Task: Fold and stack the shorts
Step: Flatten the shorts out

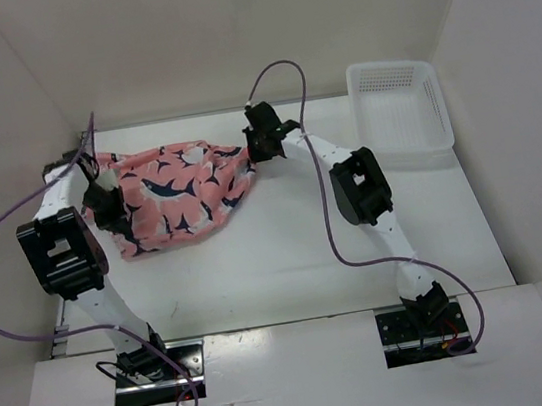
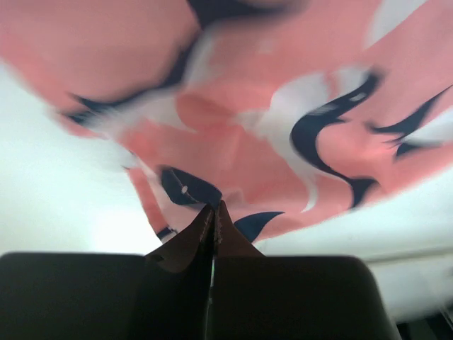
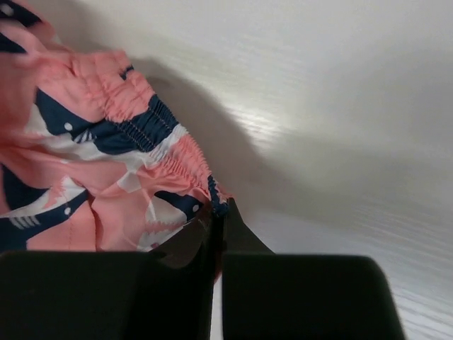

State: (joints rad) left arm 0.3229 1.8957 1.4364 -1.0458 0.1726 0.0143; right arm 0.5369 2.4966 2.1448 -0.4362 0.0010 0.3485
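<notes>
The salmon-pink shorts (image 1: pixel 181 193) with navy-and-white sharks lie between my two grippers on the far left of the table. My left gripper (image 1: pixel 107 199) is shut on their left edge; in the left wrist view its fingers (image 2: pixel 214 212) pinch the fabric (image 2: pixel 283 127), which fills much of the frame. My right gripper (image 1: pixel 261 146) is shut on the right end of the elastic waistband; in the right wrist view the gathered band (image 3: pixel 180 152) runs into the closed tips (image 3: pixel 218 207). The lower hem lies on the table.
A white mesh basket (image 1: pixel 398 109) stands at the far right against the back wall. White walls close in the table on the left, back and right. Purple cables loop from both arms.
</notes>
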